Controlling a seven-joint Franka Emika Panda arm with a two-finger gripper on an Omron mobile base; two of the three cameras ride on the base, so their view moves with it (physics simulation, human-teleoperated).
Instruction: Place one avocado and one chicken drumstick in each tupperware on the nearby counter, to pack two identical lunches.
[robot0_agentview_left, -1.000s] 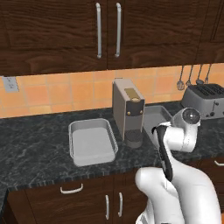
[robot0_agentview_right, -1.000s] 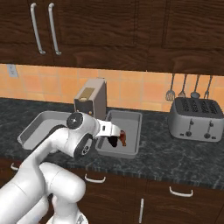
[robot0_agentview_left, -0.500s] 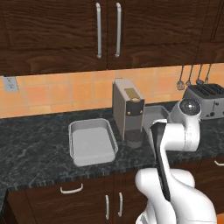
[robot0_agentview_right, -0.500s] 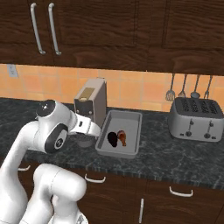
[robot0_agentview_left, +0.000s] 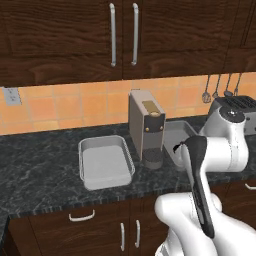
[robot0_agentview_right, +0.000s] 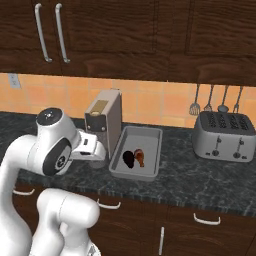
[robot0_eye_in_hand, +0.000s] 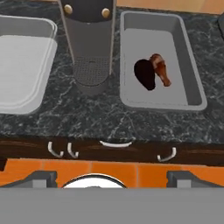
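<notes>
Hand view looks down over the front edge of the dark speckled surface, w/ curved silver drawer handles below the edge. Pincer tips can't be made out in this view; going by its reading the pincer is spread wide open, holding nothing. Right base view: the white arm's wrist and hand hang over the front of the surface, just left of the right tupperware. That tupperware sits on the surface beside the tall grey coffee machine, its long side running front to back; inside it lie a dark avocado and a brown chicken drumstick, touching each other, approx mid-tray. On the machine's other side sits the left tupperware, light grey, nothing in it. Machine stands between the 2 trays, close to both. Farther right on the surface, well apart from the trays, is a silver toaster. Behind it utensils hang on the orange tiled wall, and dark wood cabinets w/ long silver handles run above.
</notes>
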